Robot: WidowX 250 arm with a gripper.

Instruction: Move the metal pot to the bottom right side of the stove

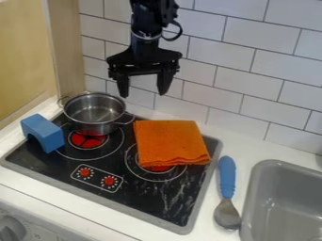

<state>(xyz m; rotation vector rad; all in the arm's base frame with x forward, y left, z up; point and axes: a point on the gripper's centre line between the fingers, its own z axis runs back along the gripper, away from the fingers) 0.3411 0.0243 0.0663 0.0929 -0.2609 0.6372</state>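
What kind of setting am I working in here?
Probably a toy kitchen: a black stovetop with painted-looking red burners, a grey sink set in the white counter, and a metal pot.

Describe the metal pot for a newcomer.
Find the black stovetop, upper-left part in view. The round, open silver metal pot stands there, right of the blue arch block, left of the orange cloth. It is shiny, with loop handles.

Pot (94, 128): silver. Stove (146, 201): black, grey-rimmed, red-centred burner rings. Cloth (168, 141): orange. Arch block (43, 132): blue. Spoon (227, 181): blue handle, silver bowl. Wall tiles (261, 33): white, grey-lined grid.
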